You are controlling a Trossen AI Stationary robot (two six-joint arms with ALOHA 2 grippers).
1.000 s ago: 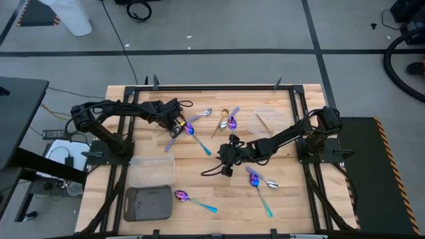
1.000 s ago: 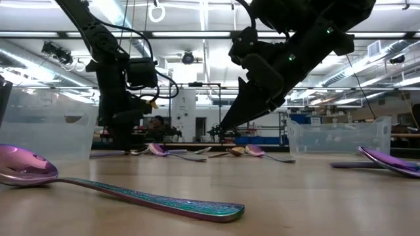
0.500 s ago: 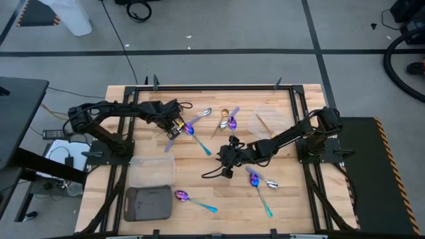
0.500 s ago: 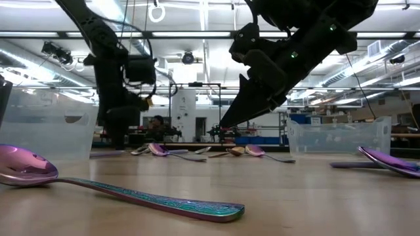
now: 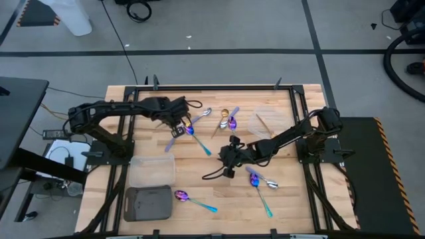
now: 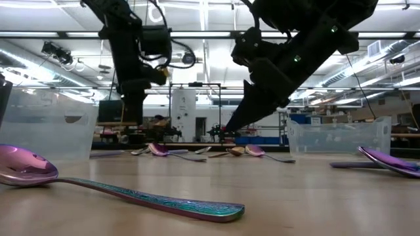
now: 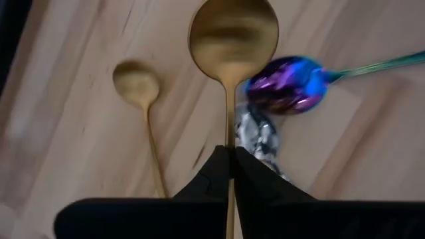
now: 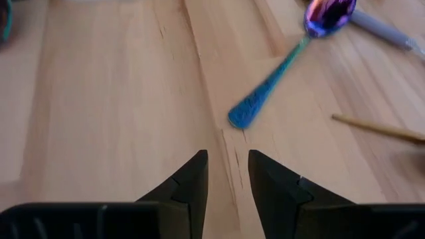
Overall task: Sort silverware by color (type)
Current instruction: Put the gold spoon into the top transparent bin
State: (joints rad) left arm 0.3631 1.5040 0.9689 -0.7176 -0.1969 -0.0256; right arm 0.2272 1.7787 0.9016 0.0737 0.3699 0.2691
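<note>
In the left wrist view my left gripper [image 7: 231,156] is shut on a gold spoon [image 7: 232,40]; in the high view this gripper [image 5: 179,124] is over the table's far left part. Below it lie a smaller gold spoon [image 7: 136,79], an iridescent purple-blue spoon [image 7: 289,83] with a teal handle, and a silver piece [image 7: 259,133]. My right gripper [image 5: 229,156] hangs open near the table's middle with nothing between its fingers. Ahead of it on the wood lies the teal-handled spoon [image 8: 279,73]. More silverware lies at the far middle [image 5: 226,119], near right [image 5: 260,182] and near middle [image 5: 196,199]. My left gripper pinches the gold spoon's thin handle [image 7: 230,143] between its two fingers. The fingers come steeply from above and cross the handle. The spoon's bowl [image 7: 232,36] sticks out to the side of the fingers, about level over the table. Its back end runs on past the fingers.
A clear plastic tray [image 5: 153,169] and a dark grey tray [image 5: 147,202] stand at the near left. Another clear tray [image 5: 269,121] stands at the far right. Bare wood [image 8: 99,99] lies in front of my right gripper.
My left gripper has risen from the table and shifted a little toward the table's right edge.
</note>
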